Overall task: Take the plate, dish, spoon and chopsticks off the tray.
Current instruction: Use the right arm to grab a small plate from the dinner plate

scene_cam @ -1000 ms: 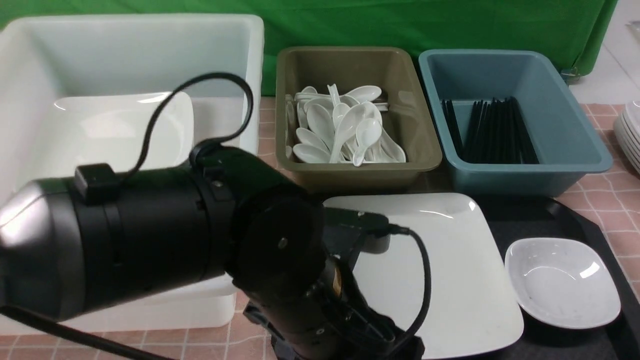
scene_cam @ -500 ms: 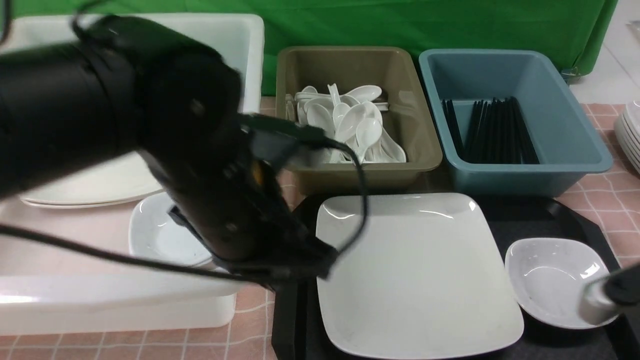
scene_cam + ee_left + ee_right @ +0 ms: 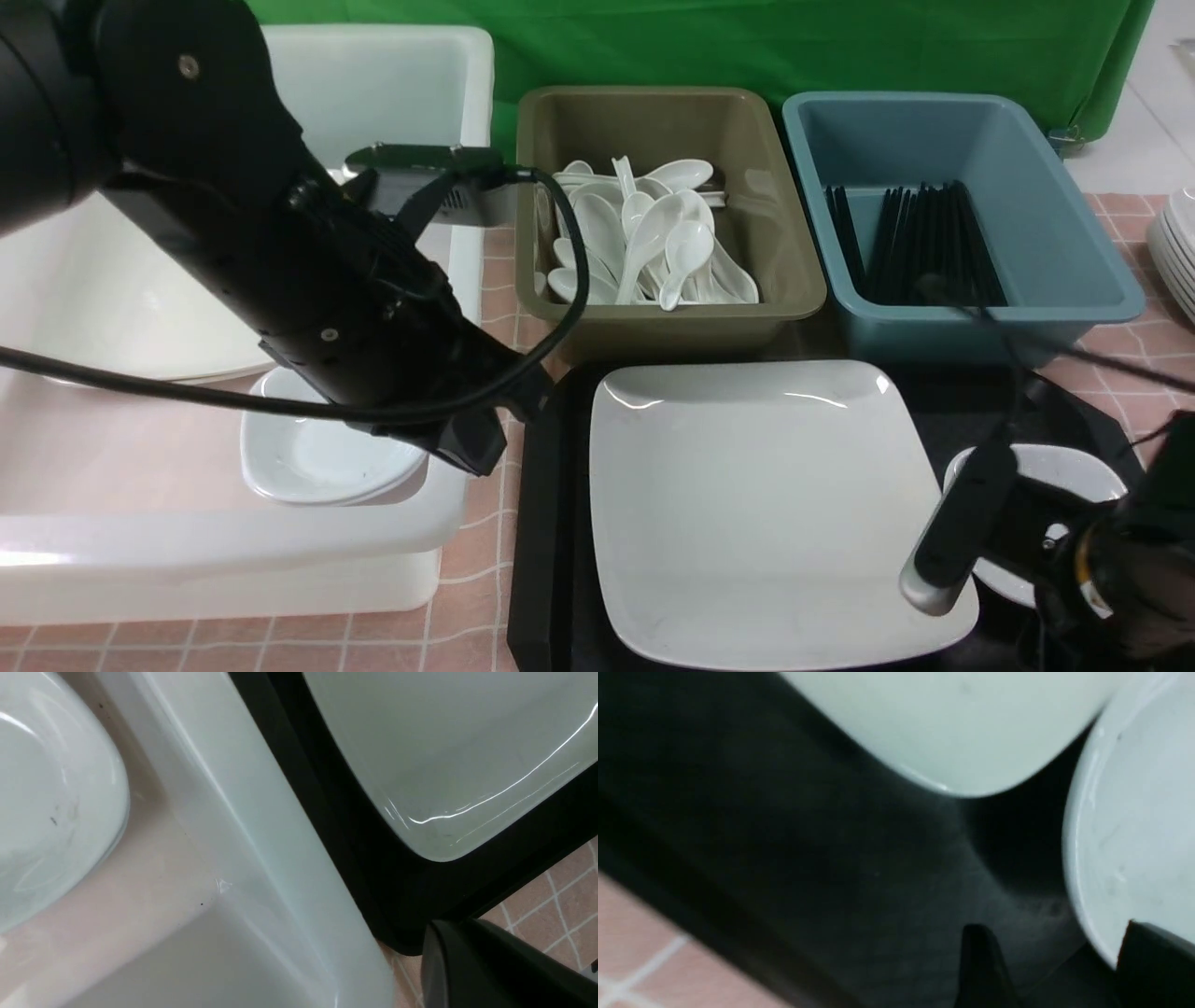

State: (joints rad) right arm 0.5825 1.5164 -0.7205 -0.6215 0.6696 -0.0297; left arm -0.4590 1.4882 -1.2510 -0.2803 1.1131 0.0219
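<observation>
Plate (image 3: 775,504) and dish (image 3: 1074,471) lay on the tray (image 3: 537,523), side by side; I saw no spoon or chopsticks there, so I judged half the job left. My right tool (image 3: 1052,927) gaped astride the dish's rim; my left tool (image 3: 464,441) was clenched, empty

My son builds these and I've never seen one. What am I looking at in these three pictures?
A two-armed robot is clearing a black tray. The wide picture looks forward from between its arms; the two close-ups come from wrist cameras. A large plate and small dish lie on the tray. Behind stand an olive tub of spoons, a blue tub of chopsticks; left, a white tub of crockery. The left gripper is shut, apparently empty; the right gripper is open around the dish's rim.
</observation>
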